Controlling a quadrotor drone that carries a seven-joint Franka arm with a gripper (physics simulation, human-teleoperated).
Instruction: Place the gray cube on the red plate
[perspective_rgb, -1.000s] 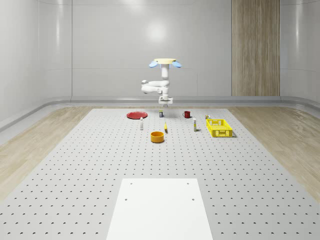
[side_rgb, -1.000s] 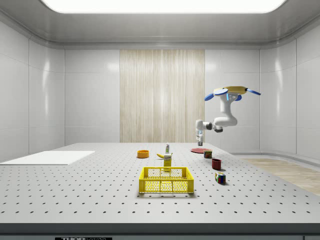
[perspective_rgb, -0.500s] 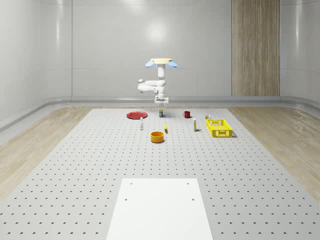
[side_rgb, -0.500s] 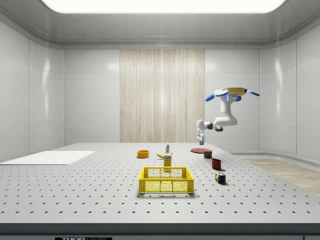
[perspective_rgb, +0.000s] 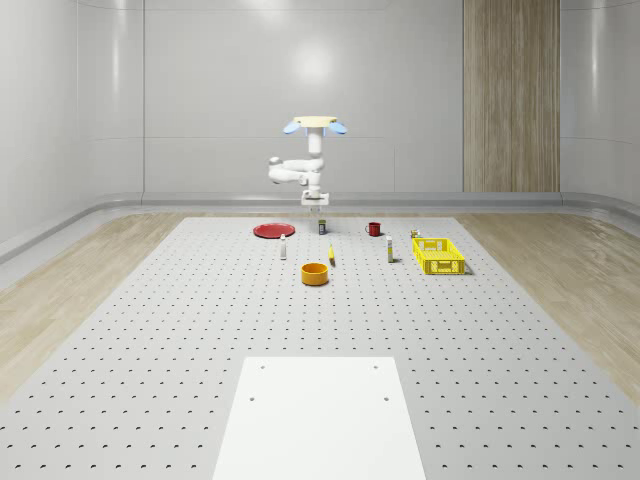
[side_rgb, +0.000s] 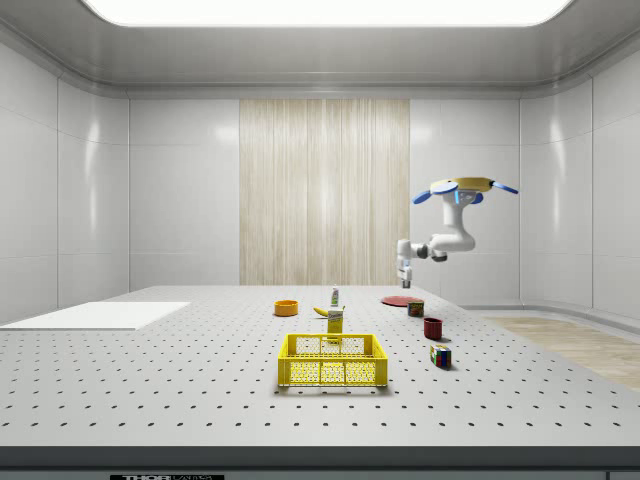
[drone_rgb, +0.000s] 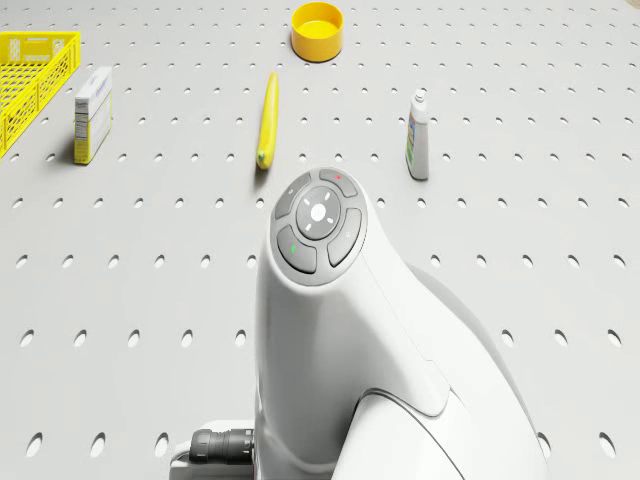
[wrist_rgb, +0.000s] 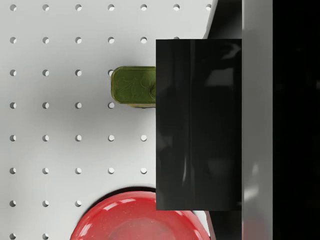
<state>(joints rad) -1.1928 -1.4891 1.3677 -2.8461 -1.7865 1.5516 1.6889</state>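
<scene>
— Where's the quadrotor drone (perspective_rgb: 315, 123)?

— Hovering high over the far end of the white perforated table (perspective_rgb: 150, 330). Its white jointed arm (perspective_rgb: 295, 172) folds out to the whole-scene view's left, then drops straight down, so the gripper (perspective_rgb: 316, 204) hangs in the air above the table. It's up clear of everything standing there.

— Has it got anything?

— Yes. In the wrist view the jaws are closed on the glossy dark gray cube (wrist_rgb: 197, 125). One face sits flush against a finger (wrist_rgb: 257, 120), and the block is up off the table.

— And the round red plate (perspective_rgb: 272, 230)?

— Flat on the table, a bit to the whole-scene view's left of the gripper. Along the wrist camera the plate's rim (wrist_rgb: 135, 220) just tucks under one edge of the cube. An olive-green tin (wrist_rgb: 131, 87) peeks out from behind the left edge in that view. So the cube hangs over the stretch between the two, not squarely over the plate.

— What else is about?

— Nearer us there's an orange round bowl (perspective_rgb: 315, 273), a yellow banana (perspective_rgb: 332, 255) and a small white bottle (perspective_rgb: 283, 247). A red mug (perspective_rgb: 373, 229) sits off to the whole-scene view's right, and further that way a yellow mesh crate (perspective_rgb: 438, 255). The drone's own camera also catches a small white carton (drone_rgb: 92, 113) beside that crate.
</scene>
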